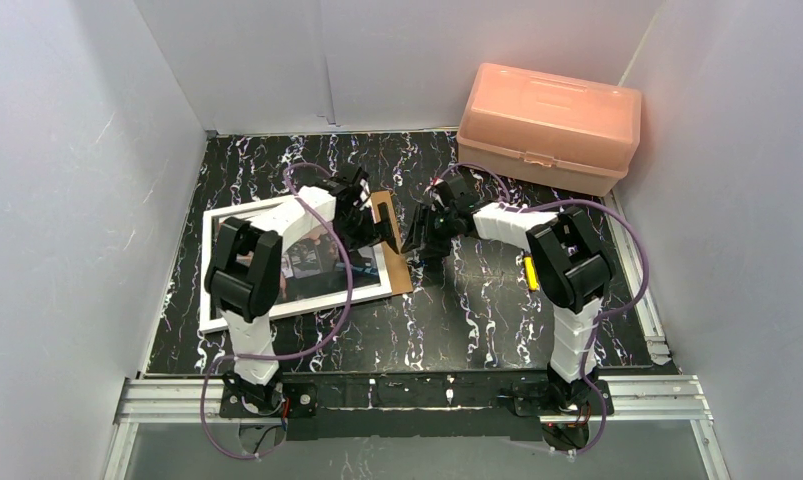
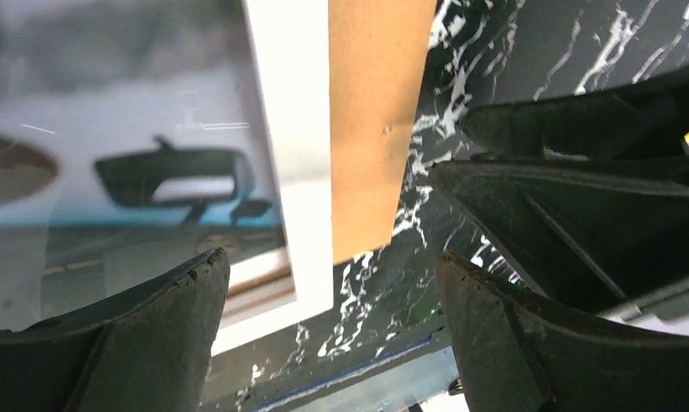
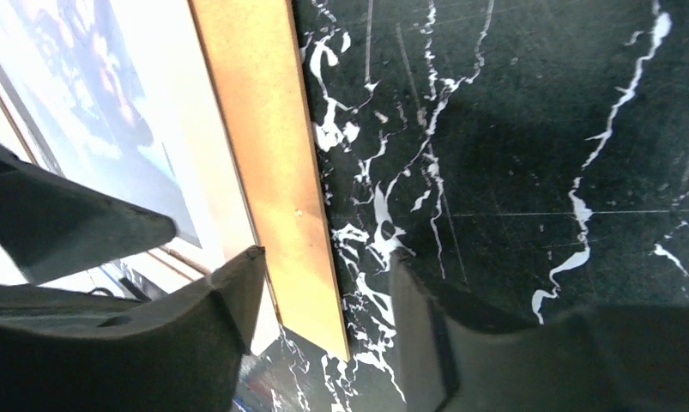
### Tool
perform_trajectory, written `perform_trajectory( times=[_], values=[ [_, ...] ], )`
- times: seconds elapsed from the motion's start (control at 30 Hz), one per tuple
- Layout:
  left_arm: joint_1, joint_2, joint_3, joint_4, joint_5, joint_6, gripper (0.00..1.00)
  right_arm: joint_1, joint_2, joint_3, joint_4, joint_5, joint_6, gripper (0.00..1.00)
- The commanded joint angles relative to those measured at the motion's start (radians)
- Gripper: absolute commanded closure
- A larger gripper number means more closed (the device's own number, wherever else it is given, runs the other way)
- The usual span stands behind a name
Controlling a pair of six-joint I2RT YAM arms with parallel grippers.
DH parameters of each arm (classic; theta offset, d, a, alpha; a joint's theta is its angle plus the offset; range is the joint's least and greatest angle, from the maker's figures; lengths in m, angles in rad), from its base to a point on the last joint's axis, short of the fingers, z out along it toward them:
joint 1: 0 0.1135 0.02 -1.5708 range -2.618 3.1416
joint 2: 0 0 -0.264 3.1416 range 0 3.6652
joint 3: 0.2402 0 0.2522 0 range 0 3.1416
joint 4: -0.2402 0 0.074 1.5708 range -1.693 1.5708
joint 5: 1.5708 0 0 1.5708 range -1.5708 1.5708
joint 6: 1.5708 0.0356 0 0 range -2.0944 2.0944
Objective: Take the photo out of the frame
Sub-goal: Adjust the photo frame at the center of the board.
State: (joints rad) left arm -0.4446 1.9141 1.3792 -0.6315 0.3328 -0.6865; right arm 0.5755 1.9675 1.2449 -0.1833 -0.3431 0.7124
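Note:
The frame (image 1: 239, 209) lies flat on the left of the table, and its white border (image 2: 293, 129) runs under my left gripper. The photo (image 1: 307, 262) lies in it, glossy and dark, also in the right wrist view (image 3: 92, 94). A brown backing board (image 1: 397, 272) sticks out from under the frame's right side (image 3: 263, 129). My left gripper (image 1: 377, 235) hovers open over that edge, its jaws (image 2: 332, 292) wide apart with nothing between them. My right gripper (image 1: 419, 240) faces it from the right, open, straddling the board's corner (image 3: 323, 275) without touching it.
A pink plastic box (image 1: 549, 125) stands at the back right. White walls close in the black marbled table (image 1: 497, 320) on three sides. A metal rail (image 1: 417, 395) runs along the near edge. My two grippers are close together.

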Motion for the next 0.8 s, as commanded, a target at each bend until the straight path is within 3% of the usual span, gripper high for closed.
perform_trajectory(
  times=[0.0, 0.2, 0.43, 0.77],
  values=[
    [0.048, -0.179, 0.009, -0.101, -0.060, 0.054, 0.10, 0.000, -0.057, 0.005, -0.029, 0.020, -0.049, 0.30],
    [0.194, -0.372, -0.093, -0.141, -0.115, 0.108, 0.02, 0.017, -0.062, 0.054, -0.078, 0.075, -0.078, 0.02],
    [0.402, -0.554, -0.180, -0.177, -0.153, 0.155, 0.01, 0.115, -0.026, 0.193, -0.235, 0.282, -0.138, 0.01],
    [0.482, -0.732, -0.265, -0.206, -0.216, 0.078, 0.01, 0.197, 0.055, 0.304, -0.275, 0.333, -0.119, 0.01]
  ],
)
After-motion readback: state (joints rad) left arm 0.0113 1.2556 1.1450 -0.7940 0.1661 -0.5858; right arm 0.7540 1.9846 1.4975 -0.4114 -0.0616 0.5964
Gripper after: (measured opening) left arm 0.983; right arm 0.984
